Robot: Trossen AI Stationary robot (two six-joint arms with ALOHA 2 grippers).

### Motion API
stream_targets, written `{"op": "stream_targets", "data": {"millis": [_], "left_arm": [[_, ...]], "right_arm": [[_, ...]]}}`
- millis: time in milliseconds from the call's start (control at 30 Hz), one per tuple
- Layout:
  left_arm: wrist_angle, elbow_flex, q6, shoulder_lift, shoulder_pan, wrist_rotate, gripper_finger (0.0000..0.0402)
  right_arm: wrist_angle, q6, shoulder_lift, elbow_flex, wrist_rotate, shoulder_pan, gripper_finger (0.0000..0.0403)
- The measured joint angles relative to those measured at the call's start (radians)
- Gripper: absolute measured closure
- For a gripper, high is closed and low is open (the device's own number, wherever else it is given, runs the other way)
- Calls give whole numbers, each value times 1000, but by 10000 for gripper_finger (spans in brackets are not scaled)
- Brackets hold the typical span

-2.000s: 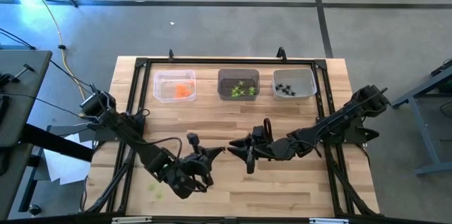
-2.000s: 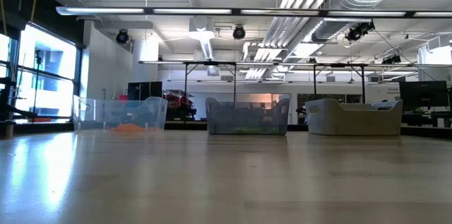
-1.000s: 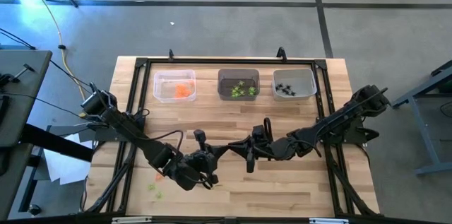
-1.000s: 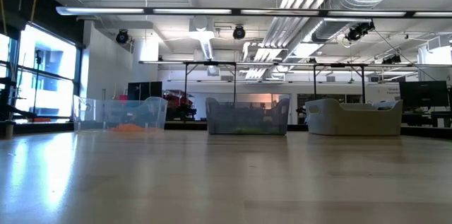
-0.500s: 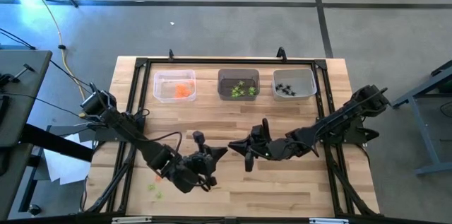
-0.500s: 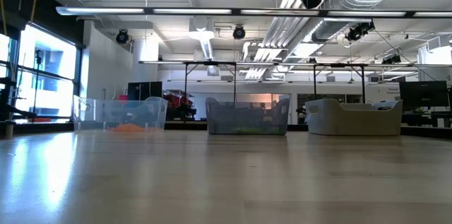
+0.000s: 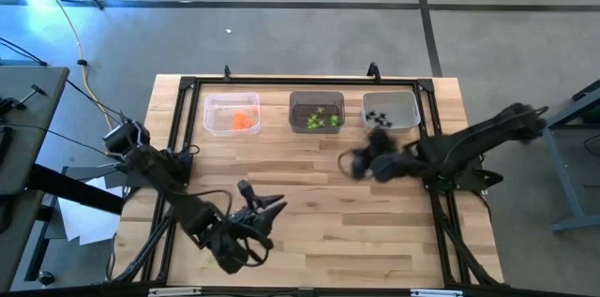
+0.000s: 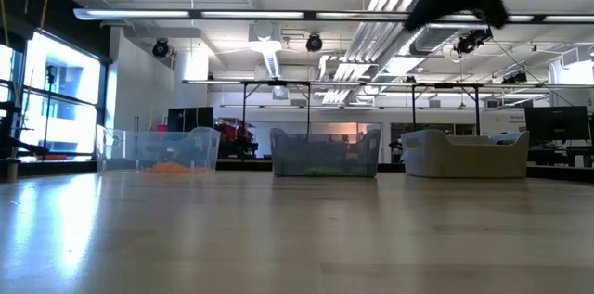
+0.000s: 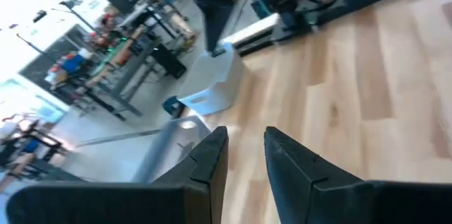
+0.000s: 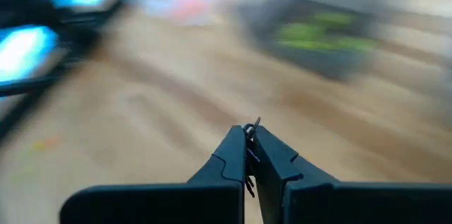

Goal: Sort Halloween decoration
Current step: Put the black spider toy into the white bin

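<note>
Pale wooden slatted table (image 7: 309,166) carries three small translucent rectangular bins; landmark is the middle bin (image 7: 315,111), holding lime-green trinkets (image 7: 319,119). Right gripper (image 10: 248,133), near its right corner, is pinched on a tiny black spider-shaped trinket (image 10: 252,125). Left gripper (image 9: 246,146), well apart, slightly parted, holds nothing
</note>
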Motion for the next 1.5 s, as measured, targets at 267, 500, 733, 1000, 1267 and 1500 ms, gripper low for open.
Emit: {"op": "stream_targets", "data": {"millis": [267,500,733,1000,1267,1500], "left_arm": [[-184,0,-171,-27,-76,4,320],[-388,0,-324,-68,-98,-2,320],[-614,0,-522,-90,-93,-12,320],[-708,0,-612,-90,-84,-41,318],[-723,0,-613,-89,-61,-49,318],[-723,0,-613,-89,-61,-49,318]], "right_arm": [[-511,257,-227,-81,-61,-300,402],[-333,60,-334,-270,-165,-641,398],[15,-179,-335,-467,-338,-950,396],[176,-285,-319,-512,-390,-1089,396],[207,-358,-266,-512,-419,-1112,374],[206,-347,-256,-512,-415,-1115,294]]}}
